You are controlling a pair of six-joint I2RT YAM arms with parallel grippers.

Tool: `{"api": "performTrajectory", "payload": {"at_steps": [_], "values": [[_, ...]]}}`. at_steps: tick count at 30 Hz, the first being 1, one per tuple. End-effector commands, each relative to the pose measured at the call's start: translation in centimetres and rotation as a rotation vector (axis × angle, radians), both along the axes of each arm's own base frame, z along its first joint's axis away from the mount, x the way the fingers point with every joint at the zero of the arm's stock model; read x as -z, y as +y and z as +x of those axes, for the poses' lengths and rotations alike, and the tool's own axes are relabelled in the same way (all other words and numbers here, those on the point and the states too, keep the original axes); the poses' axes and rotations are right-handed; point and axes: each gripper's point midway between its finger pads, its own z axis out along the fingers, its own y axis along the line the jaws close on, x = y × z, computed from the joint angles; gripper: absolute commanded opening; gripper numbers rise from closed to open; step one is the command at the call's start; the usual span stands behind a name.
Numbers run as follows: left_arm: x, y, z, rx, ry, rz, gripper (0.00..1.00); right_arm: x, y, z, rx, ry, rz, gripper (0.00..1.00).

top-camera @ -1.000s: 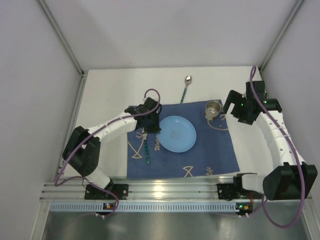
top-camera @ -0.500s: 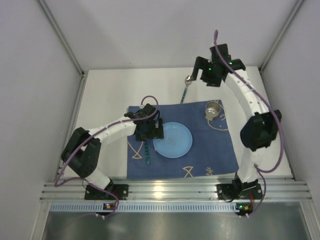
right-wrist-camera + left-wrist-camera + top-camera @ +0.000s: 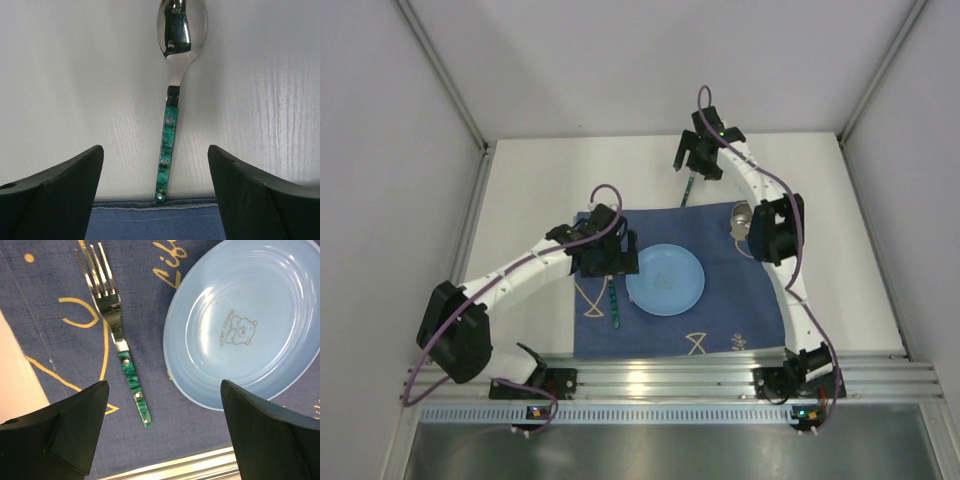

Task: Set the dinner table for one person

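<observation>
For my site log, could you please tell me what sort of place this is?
Likely a robotics lab cell, not a home: white partition walls enclose the white tabletop, and a ribbed aluminium rail carries the arm bases.

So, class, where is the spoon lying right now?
In the right wrist view the spoon lies on the white table, just beyond the far edge of the blue cloth, handle end toward the cloth, centred below the open right gripper.
</observation>
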Motion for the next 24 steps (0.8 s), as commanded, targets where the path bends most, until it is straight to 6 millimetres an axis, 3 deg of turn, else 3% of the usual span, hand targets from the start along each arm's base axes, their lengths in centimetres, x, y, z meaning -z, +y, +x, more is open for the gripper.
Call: {"api": "performTrajectory", "payload": {"at_steps": [1, 5, 11, 14, 15, 17, 24], "values": [[-0.3, 2.3, 0.0, -0.007, -0.022, 0.058, 0.99, -1.9, 1.3, 2.0, 0.028, -0.107, 0.005, 0.84], [-0.8, 3.8, 0.5, -0.018, -0.026, 0.065, 0.98, 0.9, 2.1, 1.0, 0.025, -0.068, -0.059, 0.78], [-0.9, 6.2, 1.3, -0.046, -0.012, 0.05, 0.99, 3.4, 1.5, 0.7, 0.042, -0.025, -0.109, 0.6], [-0.6, 7.1, 1.5, -0.071, 0.004, 0.023, 0.99, 4.6, 1.6, 0.4, 0.05, -0.002, -0.117, 0.49], [-0.5, 6.9, 1.4, -0.065, 0.015, 0.002, 0.98, 5.1, 1.4, 0.2, 0.051, 0.011, -0.129, 0.39], [-0.2, 7.2, 1.6, -0.075, 0.025, -0.003, 0.98, 6.1, 1.0, -0.1, 0.052, 0.026, -0.163, 0.31], [0.2, 8.2, 2.1, -0.104, 0.039, -0.008, 0.98, 7.3, 0.3, -0.4, 0.024, 0.037, -0.253, 0.01]]}}
